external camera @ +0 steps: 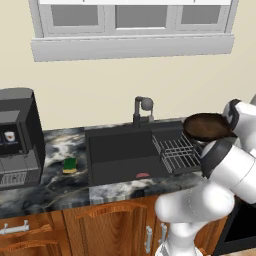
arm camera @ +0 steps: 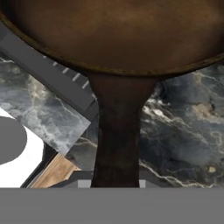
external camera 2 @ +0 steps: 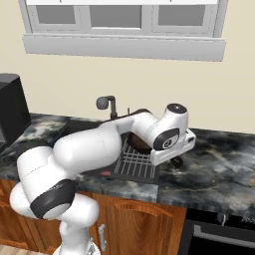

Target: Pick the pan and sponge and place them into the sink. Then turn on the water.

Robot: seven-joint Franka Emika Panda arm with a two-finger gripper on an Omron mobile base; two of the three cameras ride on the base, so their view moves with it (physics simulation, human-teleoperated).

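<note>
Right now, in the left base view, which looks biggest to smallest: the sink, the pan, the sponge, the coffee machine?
1. The sink, widest by far.
2. The coffee machine, partly cut off at the edge.
3. The pan, held up over the wire rack at the right end of the sink.
4. The sponge, tiny.

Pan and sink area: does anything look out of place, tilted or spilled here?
Nothing is spilled or damaged. The pan is off the counter, held by its handle in the hand, hanging over the right end of the sink above the wire rack. The sponge sits on the counter left of the sink.
</note>
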